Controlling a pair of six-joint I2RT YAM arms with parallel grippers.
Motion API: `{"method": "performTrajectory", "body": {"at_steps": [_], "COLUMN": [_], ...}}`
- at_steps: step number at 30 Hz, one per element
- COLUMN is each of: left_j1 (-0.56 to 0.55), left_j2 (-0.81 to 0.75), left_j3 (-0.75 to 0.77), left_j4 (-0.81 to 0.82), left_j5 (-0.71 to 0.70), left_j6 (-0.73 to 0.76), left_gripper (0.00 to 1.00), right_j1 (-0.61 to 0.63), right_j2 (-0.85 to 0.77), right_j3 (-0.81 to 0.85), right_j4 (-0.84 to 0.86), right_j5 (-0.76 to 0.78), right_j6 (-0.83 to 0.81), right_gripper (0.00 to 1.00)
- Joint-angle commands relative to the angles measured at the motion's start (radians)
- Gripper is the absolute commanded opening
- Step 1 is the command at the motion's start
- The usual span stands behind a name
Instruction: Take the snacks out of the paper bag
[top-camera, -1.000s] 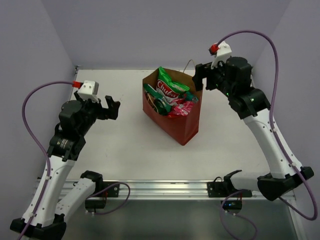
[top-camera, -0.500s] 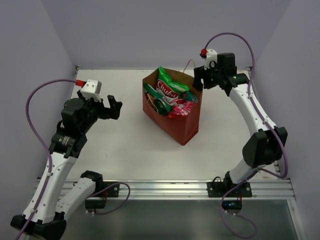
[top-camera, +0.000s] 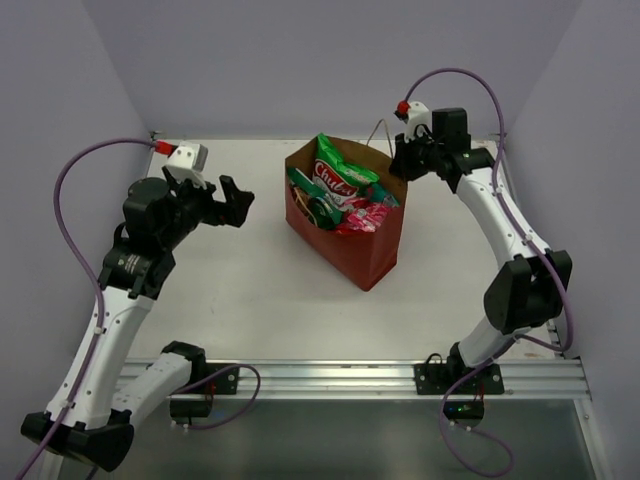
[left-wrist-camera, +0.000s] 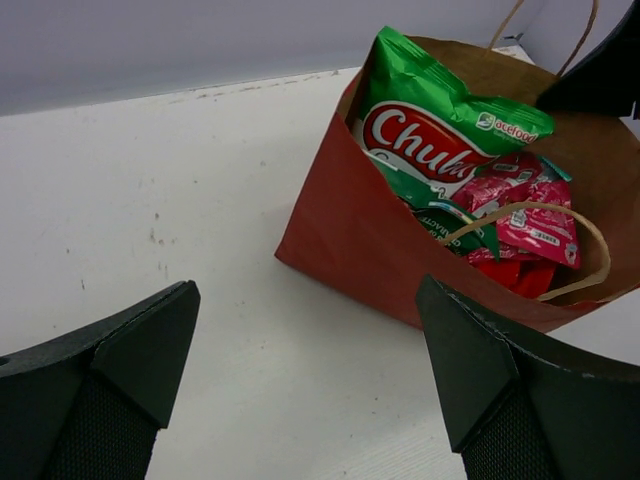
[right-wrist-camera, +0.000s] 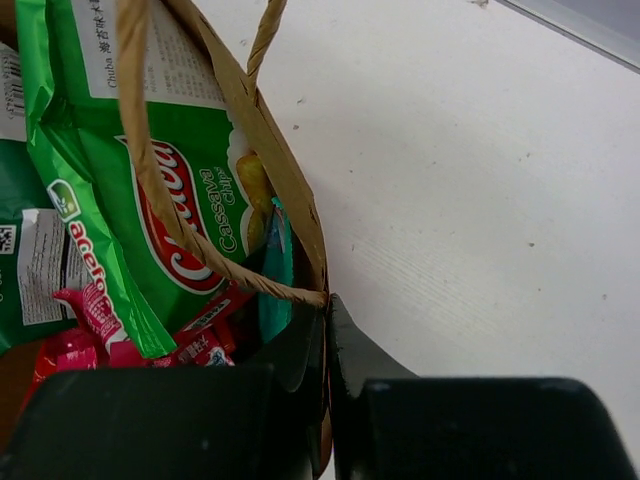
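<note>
The red-brown paper bag (top-camera: 352, 250) stands upright mid-table, mouth open. Inside it are the snacks: a large green-white chip bag (top-camera: 340, 178) sticking up at the back, pink sachets (top-camera: 366, 214) and a teal packet (top-camera: 318, 208). My right gripper (top-camera: 401, 166) is at the bag's far right rim. In the right wrist view it (right-wrist-camera: 327, 305) is shut on the tan rim (right-wrist-camera: 268, 135), one finger inside and one outside, beside a teal packet (right-wrist-camera: 275, 280). My left gripper (top-camera: 236, 204) hangs open left of the bag; in its wrist view (left-wrist-camera: 305, 285) nothing lies between the fingers.
A twisted paper handle (right-wrist-camera: 150, 170) arches over the chip bag (right-wrist-camera: 190, 230), and another handle (left-wrist-camera: 590, 245) loops over the sachets (left-wrist-camera: 530, 215). White tabletop (top-camera: 250, 290) surrounds the bag, with purple walls on three sides.
My right gripper has shut on the bag's rim after standing open beside it. My left gripper has drifted a little right, towards the bag, still open.
</note>
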Motion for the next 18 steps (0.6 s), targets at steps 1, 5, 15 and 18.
{"method": "performTrajectory", "body": {"at_steps": [1, 5, 15, 18], "left_j1": [-0.017, -0.14, -0.445, -0.508], "left_j2": [0.042, 0.119, 0.282, 0.314], "left_j3": [0.073, 0.129, 0.248, 0.286], "left_j4": [0.027, 0.027, 0.057, 0.068], "left_j5": [0.085, 0.033, -0.197, -0.237], "left_j6": [-0.054, -0.073, -0.142, -0.162], "left_gripper": [1.0, 1.0, 1.0, 1.0], "right_j1": [0.001, 0.001, 0.001, 0.001], "right_j2": [-0.107, -0.225, -0.446, -0.487], "right_j3": [-0.034, -0.089, -0.217, -0.233], "right_j4": [-0.002, 0.01, 0.007, 0.007], "right_j5": [-0.013, 0.015, 0.084, 0.118], "right_j6": [-0.003, -0.02, -0.063, -0.076], "right_gripper": [0.0, 0.0, 0.0, 0.0]}}
